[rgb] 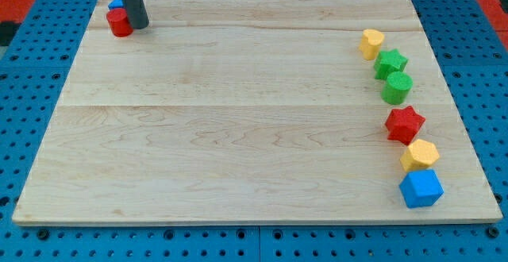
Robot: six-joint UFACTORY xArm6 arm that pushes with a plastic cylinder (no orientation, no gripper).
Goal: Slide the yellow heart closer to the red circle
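The yellow heart (371,43) lies near the board's right edge, at the top of a column of blocks. The red circle (119,22) sits in the board's top left corner. My tip (140,26) rests on the board just to the right of the red circle, touching or nearly touching it. The rod rises out of the view's top. The heart is far to the view's right of both the tip and the red circle.
A blue block (116,3) lies just behind the red circle, mostly hidden. Below the heart run a green star (390,62), green circle (397,87), red star (405,124), yellow hexagon (419,156) and blue cube (421,188). The wooden board (238,119) lies on blue pegboard.
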